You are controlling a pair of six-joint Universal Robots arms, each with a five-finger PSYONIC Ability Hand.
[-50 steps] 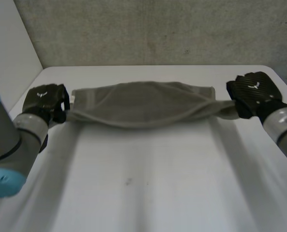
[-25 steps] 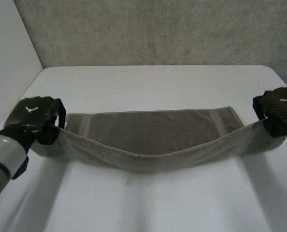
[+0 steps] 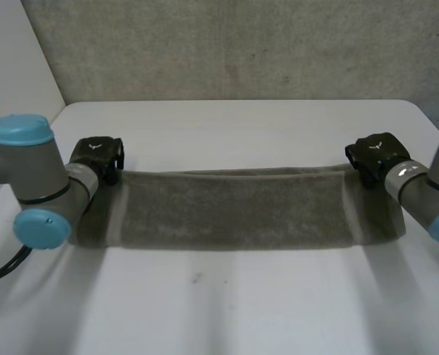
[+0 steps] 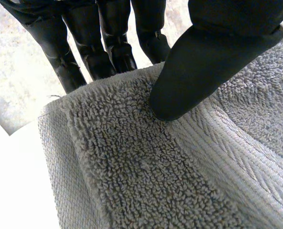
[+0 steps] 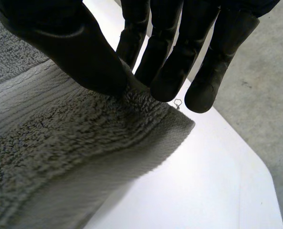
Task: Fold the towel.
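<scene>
The left hand (image 3: 97,154) and right hand (image 3: 374,155) each pinch an end corner of the grey terry towel (image 3: 234,211), which lies folded on the white bench (image 3: 226,310) between them. An uneven release could skew its layers.

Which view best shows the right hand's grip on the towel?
The right wrist view: the right hand pinches the towel corner between thumb and fingers. The head view gives the hand's back at that corner; the left wrist view has the left hand pinching its own corner.

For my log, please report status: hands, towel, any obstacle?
Left hand pinching towel, far corner. Right hand pinching other far corner. Towel folded on table. No obstacle.
</scene>
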